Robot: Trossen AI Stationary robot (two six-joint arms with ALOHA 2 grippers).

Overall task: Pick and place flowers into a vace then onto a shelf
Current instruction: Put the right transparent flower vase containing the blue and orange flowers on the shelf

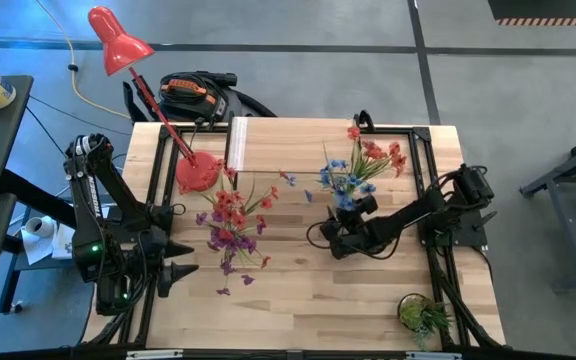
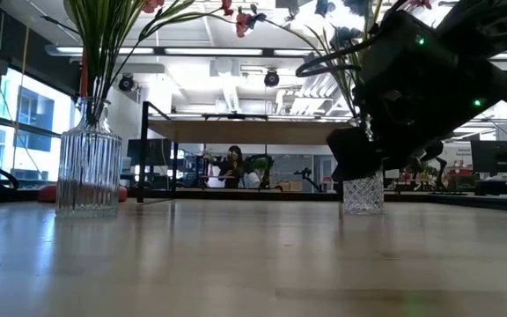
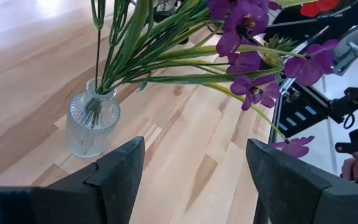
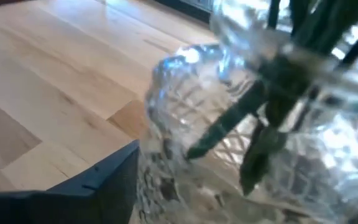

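A ribbed glass vase (image 3: 92, 121) with red and purple flowers (image 1: 230, 222) stands on the table left of centre. My left gripper (image 3: 194, 174) hangs open a little way from it, toward the table's left edge, with nothing between its fingers. A cut-glass vase (image 2: 363, 192) with blue and red flowers (image 1: 353, 170) stands on the table right of centre. My right gripper (image 1: 350, 218) is low at this vase, its fingers wide apart with the vase's upper body between them. Only one of its fingers (image 4: 104, 180) shows. The shelf (image 2: 253, 132) stands at the far side. My right gripper comes at the cut-glass vase's upper body (image 4: 166, 143) slanting down from the table's right and near side. The glass lies right against the one finger that shows, but whether it touches I cannot tell. The vase stands upright with its base on the table.
A red desk lamp has its base (image 1: 196, 172) at the far left of the table. A small leafy green plant (image 1: 425, 315) sits at the near right corner. Bare wood lies between the two vases and along the near edge.
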